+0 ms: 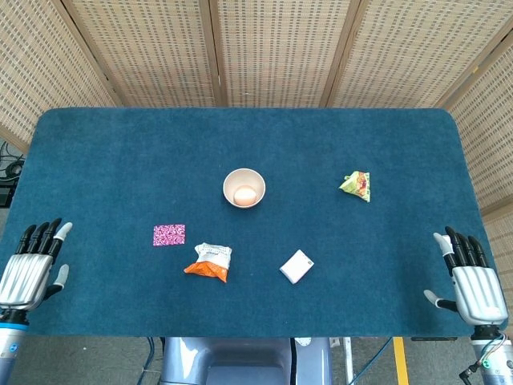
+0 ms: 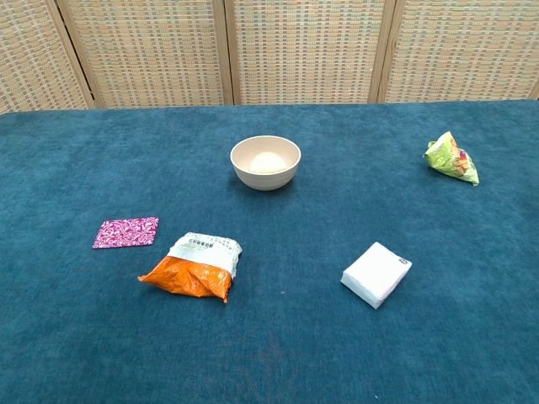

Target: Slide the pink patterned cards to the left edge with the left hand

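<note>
The pink patterned cards (image 1: 169, 234) lie flat on the blue table, left of centre; the chest view shows the cards (image 2: 125, 232) at the left. My left hand (image 1: 34, 269) hovers over the table's near-left corner, fingers spread and holding nothing, well to the left of the cards. At the near-right corner my right hand (image 1: 470, 278) is held open and empty too. Neither hand shows in the chest view.
An orange and white snack bag (image 1: 210, 261) lies just right of and nearer than the cards. A beige bowl (image 1: 244, 188) with an egg sits mid-table. A white packet (image 1: 296, 266) and a green snack bag (image 1: 356, 185) lie to the right.
</note>
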